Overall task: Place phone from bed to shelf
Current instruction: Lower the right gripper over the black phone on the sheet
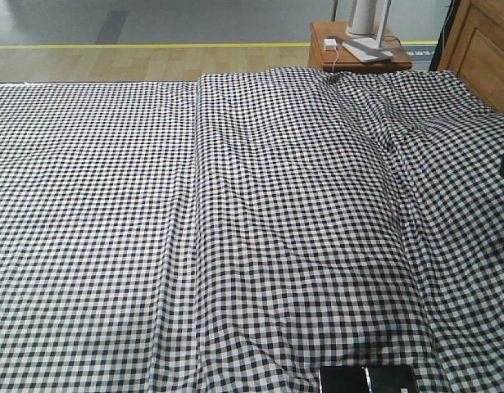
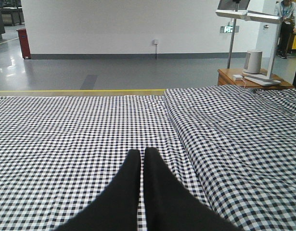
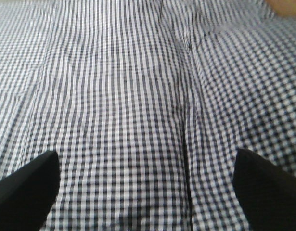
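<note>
The bed (image 1: 235,205) in checked sheeting fills every view, with a side table (image 1: 319,56) beyond. The phone (image 1: 368,379) is seen flat at the sheet's near edge — untouched. The left gripper (image 2: 140,151) is pressed together on nothing; the right gripper (image 3: 147,155) is spread wide — empty.

Black-and-white checked bed (image 1: 235,205), black phone (image 1: 368,381)

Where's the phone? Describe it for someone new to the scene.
Start at the big black-and-white checked bed. At the bottom edge of the front view, right of centre, lies the phone: the only flat, glossy black rectangle on it.
</note>
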